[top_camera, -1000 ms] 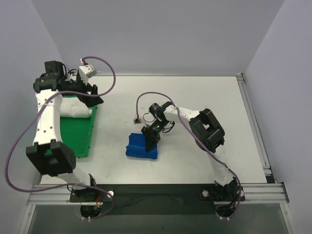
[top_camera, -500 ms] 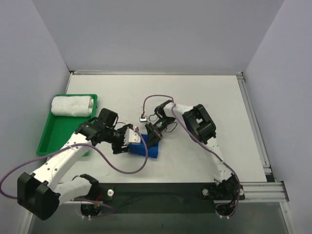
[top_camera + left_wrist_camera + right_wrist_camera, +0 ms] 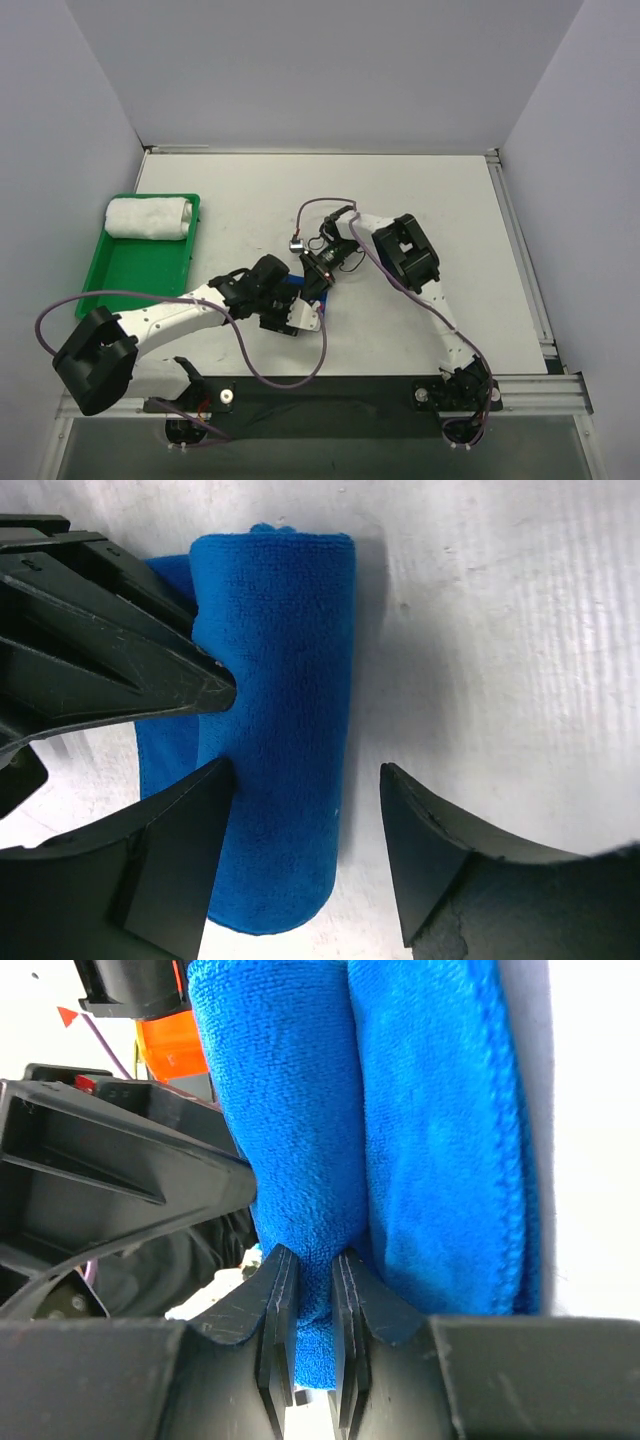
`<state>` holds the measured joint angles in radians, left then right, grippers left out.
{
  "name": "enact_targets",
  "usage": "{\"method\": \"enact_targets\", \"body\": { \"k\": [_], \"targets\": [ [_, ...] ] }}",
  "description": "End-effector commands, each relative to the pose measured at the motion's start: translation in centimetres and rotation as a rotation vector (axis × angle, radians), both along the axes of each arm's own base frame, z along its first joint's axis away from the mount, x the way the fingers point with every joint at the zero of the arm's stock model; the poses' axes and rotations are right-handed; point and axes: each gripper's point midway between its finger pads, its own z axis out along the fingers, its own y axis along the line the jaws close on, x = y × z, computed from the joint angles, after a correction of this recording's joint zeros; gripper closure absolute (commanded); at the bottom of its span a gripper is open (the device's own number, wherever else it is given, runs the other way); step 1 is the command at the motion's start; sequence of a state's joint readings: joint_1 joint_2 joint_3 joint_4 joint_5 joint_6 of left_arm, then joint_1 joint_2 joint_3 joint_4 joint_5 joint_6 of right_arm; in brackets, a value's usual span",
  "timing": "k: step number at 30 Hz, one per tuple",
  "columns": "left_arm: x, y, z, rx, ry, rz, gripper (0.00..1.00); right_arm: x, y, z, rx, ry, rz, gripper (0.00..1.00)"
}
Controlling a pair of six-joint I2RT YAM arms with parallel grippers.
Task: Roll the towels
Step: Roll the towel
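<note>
The blue towel (image 3: 285,700) lies rolled on the white table, mostly hidden under both grippers in the top view (image 3: 292,288). My left gripper (image 3: 305,770) is open and straddles the roll's near end. Its left finger (image 3: 190,830) touches the cloth, while a gap separates the right finger from it. From the far side my right gripper (image 3: 312,1255) is shut on a fold of the blue towel (image 3: 300,1140). From above, the left gripper (image 3: 295,318) and the right gripper (image 3: 318,280) meet over the towel. The white towel (image 3: 150,217) lies rolled in the tray.
The green tray (image 3: 130,285) sits at the table's left edge, with the white roll at its far end. Grey walls close the left, back and right sides. Purple cables loop from both arms. A metal rail (image 3: 320,385) runs along the near edge.
My left arm has swung from above the tray down to the blue towel, and its jaws have narrowed around the roll. The right gripper has kept its grip on the towel.
</note>
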<state>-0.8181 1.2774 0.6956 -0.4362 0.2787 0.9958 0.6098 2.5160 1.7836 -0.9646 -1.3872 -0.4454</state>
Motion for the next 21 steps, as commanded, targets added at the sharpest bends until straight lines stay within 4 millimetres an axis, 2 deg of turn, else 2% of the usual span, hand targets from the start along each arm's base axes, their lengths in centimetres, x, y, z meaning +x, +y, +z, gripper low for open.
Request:
{"method": "enact_targets", "body": {
  "k": [1,4,8,10,12,17,21],
  "targets": [
    [2.2,-1.5,-0.2,-0.051,-0.099,0.033,0.30,-0.3,-1.7,-4.4,-0.115,-0.090,0.079,0.99],
    [1.6,-1.2,-2.3,-0.006,-0.075,0.013,0.35,-0.2,-1.7,-4.3,-0.115,-0.090,0.077,0.99],
    [0.3,0.0,-4.7,0.080,0.005,0.006,0.58,0.1,-2.0,-3.9,-0.116,-0.101,0.071,0.98],
    [-0.6,0.6,-5.7,0.119,0.071,0.023,0.66,0.4,-2.2,-3.7,-0.129,-0.128,0.078,0.93],
    [-1.5,1.0,-6.0,0.148,0.129,0.038,0.75,0.9,-2.2,-3.5,-0.138,-0.153,0.077,0.85],
    [-3.1,1.5,-5.9,0.190,0.213,0.067,0.85,3.5,-2.5,-2.0,-0.159,-0.251,0.051,0.73],
    [-3.7,1.7,-5.6,0.227,0.289,0.126,0.89,6.7,-2.8,1.1,-0.157,-0.355,-0.010,0.62]
  ]
}}
